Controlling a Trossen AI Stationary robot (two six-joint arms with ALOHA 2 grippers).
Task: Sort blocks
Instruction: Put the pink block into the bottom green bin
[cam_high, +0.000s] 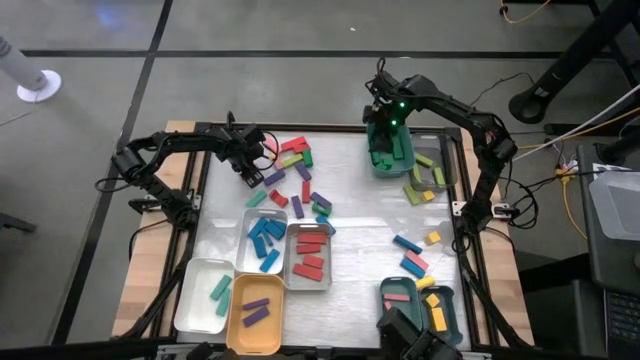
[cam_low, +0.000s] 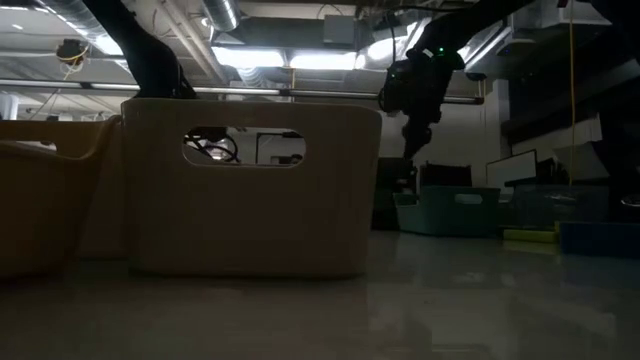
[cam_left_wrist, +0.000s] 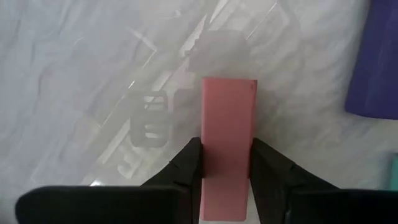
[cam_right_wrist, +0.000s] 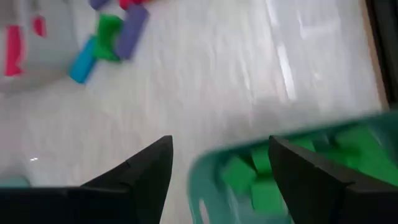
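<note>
In the left wrist view a pink block (cam_left_wrist: 229, 124) lies flat on the white table top, with my left gripper (cam_left_wrist: 227, 149) shut on it. In the high view that gripper (cam_high: 250, 170) stands left of the table's centre, beside a heap of loose blocks (cam_high: 300, 185), and hides the pink block. A purple block (cam_left_wrist: 373, 56) lies close by. My right gripper (cam_high: 385, 122) hangs open above the teal tray (cam_right_wrist: 211, 180) that holds green blocks (cam_right_wrist: 298, 174); nothing is between its fingers (cam_right_wrist: 149, 168). My left gripper pinches the pink block's two long sides (cam_left_wrist: 208, 155) between its two fingers, about halfway along the block. The fingers come from above, pointing down, and lie across the block. The block lies level, seemingly on the table top.
Near the front stand a white tray (cam_high: 190, 310), an orange tray (cam_high: 240, 335), two grey trays with blue (cam_high: 262, 240) and red blocks (cam_high: 310, 255), and a teal tray (cam_high: 455, 315). A grey tray with lime blocks (cam_high: 428, 178) is far right. A tray wall (cam_low: 250, 190) hides the left-middle part of the low view.
</note>
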